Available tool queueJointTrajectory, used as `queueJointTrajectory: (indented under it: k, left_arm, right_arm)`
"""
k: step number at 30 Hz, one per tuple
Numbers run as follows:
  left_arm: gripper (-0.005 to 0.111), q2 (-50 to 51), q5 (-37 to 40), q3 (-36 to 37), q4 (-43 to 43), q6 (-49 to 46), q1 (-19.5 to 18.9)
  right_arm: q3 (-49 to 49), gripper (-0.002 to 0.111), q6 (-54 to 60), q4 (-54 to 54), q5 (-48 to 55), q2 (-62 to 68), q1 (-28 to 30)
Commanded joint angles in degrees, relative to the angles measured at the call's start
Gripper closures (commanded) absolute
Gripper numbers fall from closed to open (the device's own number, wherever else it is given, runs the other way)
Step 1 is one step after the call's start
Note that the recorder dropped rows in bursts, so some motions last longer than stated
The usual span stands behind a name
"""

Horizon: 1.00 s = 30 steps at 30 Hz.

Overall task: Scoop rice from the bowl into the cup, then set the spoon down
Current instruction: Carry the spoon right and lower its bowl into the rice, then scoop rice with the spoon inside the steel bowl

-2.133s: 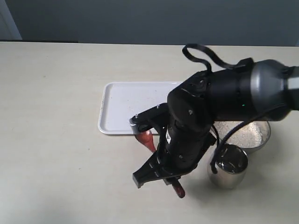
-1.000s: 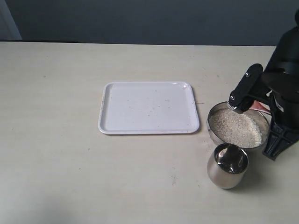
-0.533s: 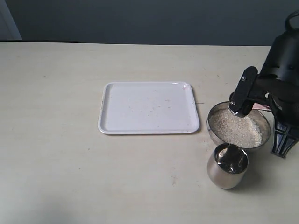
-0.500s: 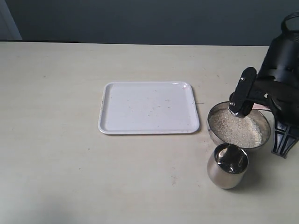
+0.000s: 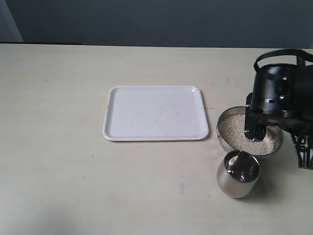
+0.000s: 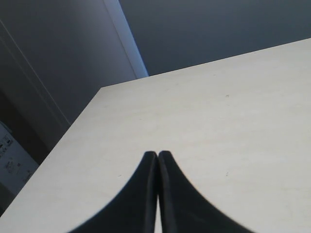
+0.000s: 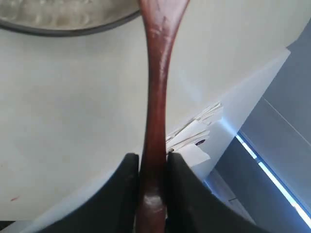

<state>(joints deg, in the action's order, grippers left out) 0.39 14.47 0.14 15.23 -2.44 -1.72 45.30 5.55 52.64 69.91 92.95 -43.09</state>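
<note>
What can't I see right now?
1. Tip of the spoon: the right wrist view's edge cuts it off; in the exterior view the right gripper hides it.
2. Contents of the cup: exterior view, only reflections show.
3. The left gripper: outside the exterior view.

Site notes: a robotics lab or test room is being indicated, not a home kitchen. A wide, plain beige table [image 5: 58, 171] is being used as the work surface, with a white tray [image 5: 154, 112], a steel bowl [image 5: 223, 145] and a steel cup [image 5: 237, 183] set out on it. The table is being backed by a flat dark grey-blue wall [image 5: 146, 22]. A black robot arm [image 5: 279, 93] is being run over the table. In the left wrist view a pale upright strip [image 6: 127, 48] is being seen against that dark wall; door frame or corner cannot be told.
</note>
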Motion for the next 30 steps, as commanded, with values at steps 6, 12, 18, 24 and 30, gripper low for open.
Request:
queueJointTrajectory:
  k: [6, 12, 18, 24, 30]
  left_arm:
    - [0.106, 0.35, -0.63, -0.14, -0.12, 0.4, 1.27]
    - [0.106, 0.35, -0.63, -0.14, -0.12, 0.4, 1.27]
    - [0.106, 0.35, -0.63, -0.14, -0.12, 0.4, 1.27]
    - [0.106, 0.35, -0.63, -0.14, -0.12, 0.4, 1.27]
    - [0.106, 0.35, -0.63, -0.14, -0.12, 0.4, 1.27]
  right_arm:
    - [-0.23, 0.108, 0.33, 2.12, 0.06, 4.91, 0.31]
    - [-0.23, 0.108, 0.33, 2.12, 0.06, 7.36, 0.31]
    - [-0.23, 0.108, 0.45, 0.79, 0.06, 7.9, 0.31]
    - [-0.23, 0.108, 1.47, -0.5, 0.06, 7.9, 0.31]
    - [0.76, 0.108, 1.46, -2.22, 0.06, 7.9, -0.53]
